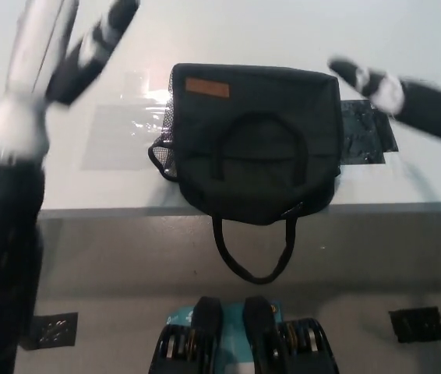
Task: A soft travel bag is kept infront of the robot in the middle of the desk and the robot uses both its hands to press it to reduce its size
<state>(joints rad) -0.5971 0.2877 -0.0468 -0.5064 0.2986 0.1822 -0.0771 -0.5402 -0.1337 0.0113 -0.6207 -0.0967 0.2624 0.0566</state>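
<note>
The pale worktop (228, 31) carried the soft black fabric travel bag (253, 144) at its middle near edge, strap loop hanging over. Both blurred: white left robot hand (96, 47) and black right robot hand (388, 93) were clear of it, finger state indeterminable. Bag judged light, limp, compressible; press flat on top panel; long axis left-right, handles toward robot.

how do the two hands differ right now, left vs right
The left hand shows white and dark, at the upper left, off to the side of the travel bag. The right hand is black with pale patches and reaches in from the right edge, over the bag's upper right corner. Both are motion-blurred, neither looks to press the bag, and the blur hides whether their fingers are apart.
</note>
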